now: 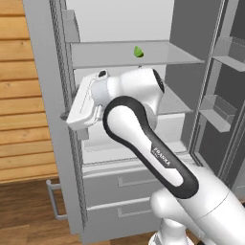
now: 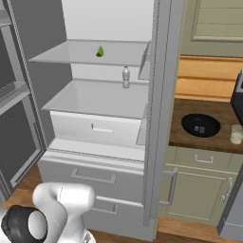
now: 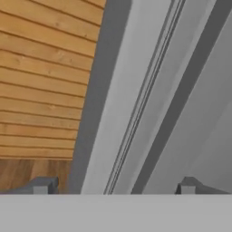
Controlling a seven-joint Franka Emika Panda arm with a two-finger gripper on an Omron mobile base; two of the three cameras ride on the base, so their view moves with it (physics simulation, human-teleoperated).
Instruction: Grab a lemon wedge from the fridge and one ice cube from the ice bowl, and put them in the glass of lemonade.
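Hand view had the claw (image 3: 113,186) spread wide, holding nothing (facing the fridge (image 2: 156,95) door edge); the lemon wedge (image 2: 100,51) sat mid-shelf.

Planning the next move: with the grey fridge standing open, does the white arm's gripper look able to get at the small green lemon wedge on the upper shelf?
Probably yes. The lemon wedge sits alone on the upper shelf with the fridge door open. The open gripper faces that door's edge, so it must turn inward first.
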